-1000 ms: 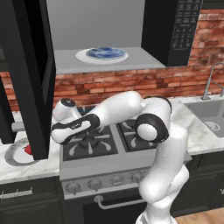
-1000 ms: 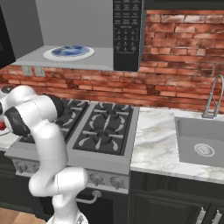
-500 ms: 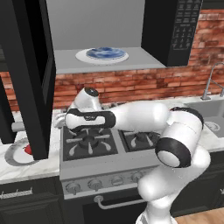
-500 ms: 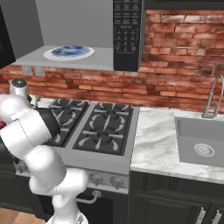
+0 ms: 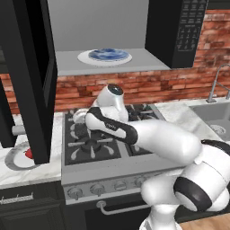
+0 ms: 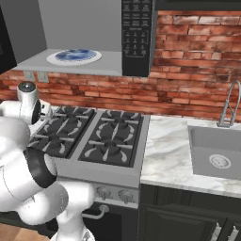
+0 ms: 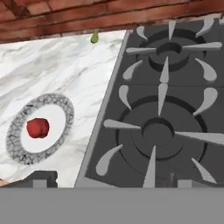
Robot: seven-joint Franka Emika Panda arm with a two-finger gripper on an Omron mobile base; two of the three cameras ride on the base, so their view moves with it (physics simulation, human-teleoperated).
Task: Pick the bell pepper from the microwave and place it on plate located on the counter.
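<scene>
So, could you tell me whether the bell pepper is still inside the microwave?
No, the hand view shows the bell pepper resting in the middle of the plate on the counter beside the stove.

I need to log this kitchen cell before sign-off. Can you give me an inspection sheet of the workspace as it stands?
Surface: counter, white marble, beside the stove.
Job's things: bell pepper sits on the plate; microwave door open.
Clutter: blue-patterned plate in the microwave cavity; small green item at the brick wall.
Grippers: gripper over the stove's edge, holding nothing; jaw state unclear.
Cables: nothing seen.
Surroundings: sink, faucet.
</scene>
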